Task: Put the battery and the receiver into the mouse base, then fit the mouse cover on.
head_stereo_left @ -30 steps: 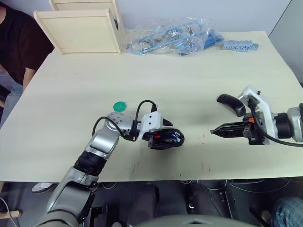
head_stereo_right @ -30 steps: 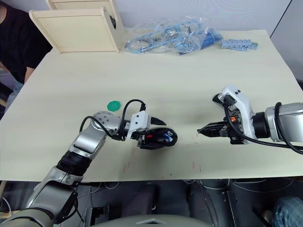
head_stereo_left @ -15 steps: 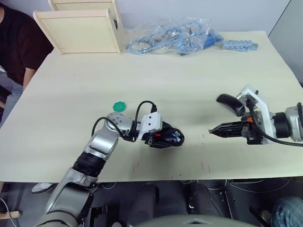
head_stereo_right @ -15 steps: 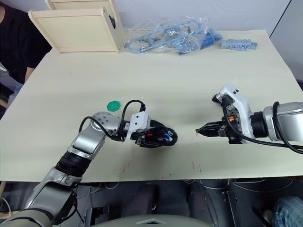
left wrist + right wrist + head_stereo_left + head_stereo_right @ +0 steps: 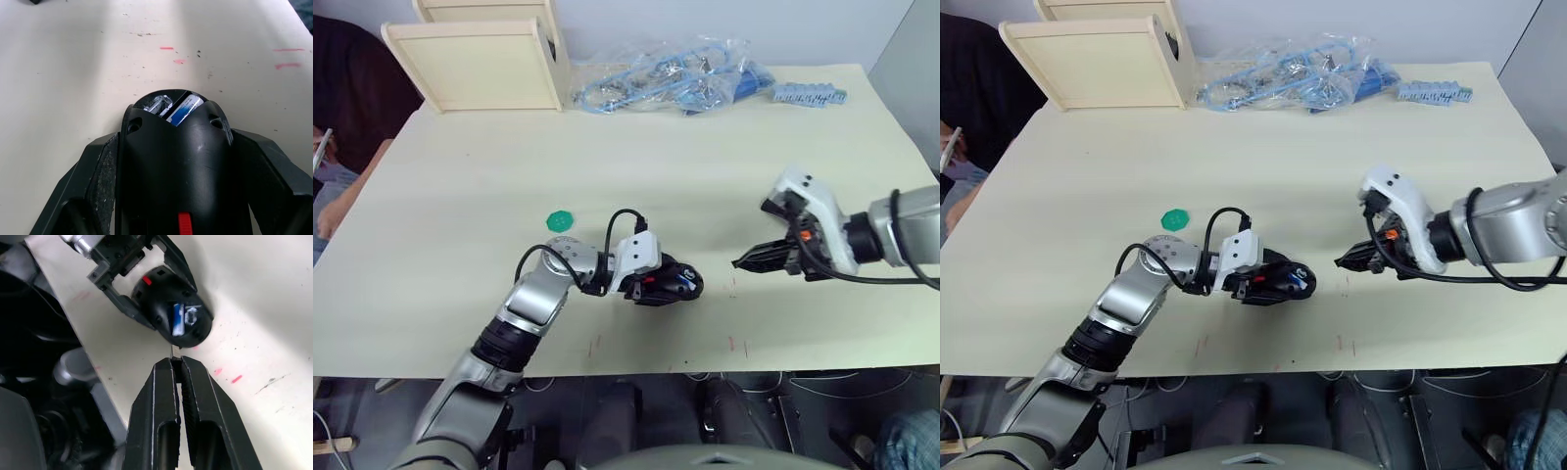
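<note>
Left wrist view hides most of the mouse base [image 5: 176, 166] from us: its smooth black oval back blocks the lower part, and only the far end of the hollow shows, where the blue battery [image 5: 183, 108] lies beside a silvery metal piece we cannot identify. A small red mark sits on the matte plastic near the edge of the picture. Our left claw [image 5: 658, 281] pinches the mouse base from both sides, its rough-grained black fingers [image 5: 102, 176] pressed against the shell, low over the pale table [image 5: 705, 176].

In the right wrist view, our right claw [image 5: 176, 363] has its ribbed fingers pressed together, with a thin sliver caught at the tips; it is too small for us to name. The tips hover just beside the mouse base. The mouse cover is hidden behind the right arm. A flat green disc [image 5: 559, 221] lies near the left arm, and a crinkled clear bag [image 5: 666, 73] sits at the far edge.
</note>
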Controlling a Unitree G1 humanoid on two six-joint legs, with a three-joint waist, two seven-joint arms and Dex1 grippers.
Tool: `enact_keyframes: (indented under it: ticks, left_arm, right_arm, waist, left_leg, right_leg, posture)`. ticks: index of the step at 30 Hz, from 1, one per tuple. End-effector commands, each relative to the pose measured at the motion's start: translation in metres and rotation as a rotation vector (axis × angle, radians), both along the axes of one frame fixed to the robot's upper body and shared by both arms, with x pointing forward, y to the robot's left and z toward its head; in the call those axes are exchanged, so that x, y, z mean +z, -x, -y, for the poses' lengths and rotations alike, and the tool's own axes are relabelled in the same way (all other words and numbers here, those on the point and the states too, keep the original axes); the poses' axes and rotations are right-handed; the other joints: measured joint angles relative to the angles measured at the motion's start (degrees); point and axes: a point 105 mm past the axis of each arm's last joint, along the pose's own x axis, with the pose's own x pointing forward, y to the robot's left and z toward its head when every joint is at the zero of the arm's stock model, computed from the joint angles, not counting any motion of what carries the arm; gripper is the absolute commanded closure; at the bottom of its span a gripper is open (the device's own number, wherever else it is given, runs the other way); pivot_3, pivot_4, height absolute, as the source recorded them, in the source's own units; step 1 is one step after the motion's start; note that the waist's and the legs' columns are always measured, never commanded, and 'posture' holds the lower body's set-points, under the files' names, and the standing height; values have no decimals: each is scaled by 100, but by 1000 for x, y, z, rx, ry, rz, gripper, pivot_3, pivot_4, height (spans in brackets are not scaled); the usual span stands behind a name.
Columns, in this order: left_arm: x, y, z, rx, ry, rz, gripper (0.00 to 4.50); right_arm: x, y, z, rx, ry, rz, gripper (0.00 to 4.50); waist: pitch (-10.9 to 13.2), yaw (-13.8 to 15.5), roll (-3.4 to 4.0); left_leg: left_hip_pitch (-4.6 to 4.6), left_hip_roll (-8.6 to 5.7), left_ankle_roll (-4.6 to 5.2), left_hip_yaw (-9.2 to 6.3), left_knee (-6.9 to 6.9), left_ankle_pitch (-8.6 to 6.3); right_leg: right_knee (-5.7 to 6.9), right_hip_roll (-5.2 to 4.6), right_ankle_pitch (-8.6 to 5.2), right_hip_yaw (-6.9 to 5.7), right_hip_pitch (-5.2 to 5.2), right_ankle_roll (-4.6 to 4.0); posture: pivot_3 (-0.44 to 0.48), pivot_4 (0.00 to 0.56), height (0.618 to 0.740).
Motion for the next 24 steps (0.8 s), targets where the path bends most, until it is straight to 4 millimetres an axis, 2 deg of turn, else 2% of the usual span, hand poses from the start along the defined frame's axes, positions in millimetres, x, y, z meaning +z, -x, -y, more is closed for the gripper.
enact_keyframes:
  ticks: [1, 5, 12, 18, 24]
  left_arm:
    - [-7, 5, 7, -34, -36, 0, 1534]
    - [-10, 1, 7, -23, -43, 1, 1534]
    - [-12, 0, 6, -20, -48, 4, 1534]
    - [-15, 1, 5, -19, -55, 12, 1534]
    - [-16, 0, 5, -19, -54, 20, 1534]
  right_arm:
    - [4, -6, -3, 17, 83, -19, 4500]
    - [6, -20, -20, 33, 120, -50, 4500]
    - [4, -27, -39, 92, 219, -66, 4500]
    - [-12, -37, -59, 117, 338, -99, 4500]
    - [-18, -41, -67, 120, 376, -129, 4500]
  waist:
    - [0, 17, 0]
    - [-1, 43, 1]
    - [-2, 51, 2]
    - [-4, 20, 7]
    - [-4, 17, 8]
  left_leg:
    - [-1, 0, 0, -3, 0, 0]
    - [-7, -5, 0, -7, 0, 0]
    - [-7, -8, 0, -11, 3, 0]
    - [-4, -10, 0, -18, 5, 0]
    - [-7, -14, 0, -17, 10, 0]
  right_leg:
    - [0, 0, 0, -3, 0, 0]
    - [-4, -6, 0, -10, 1, 0]
    - [-2, -8, 0, -15, 1, 0]
    - [6, -7, 0, -19, 2, 0]
    - [7, -11, 1, -18, 2, 1]
  posture:
    - [0, 150, 740]
    - [0, 150, 740]
    - [0, 150, 740]
    - [0, 150, 740]
    - [0, 150, 740]
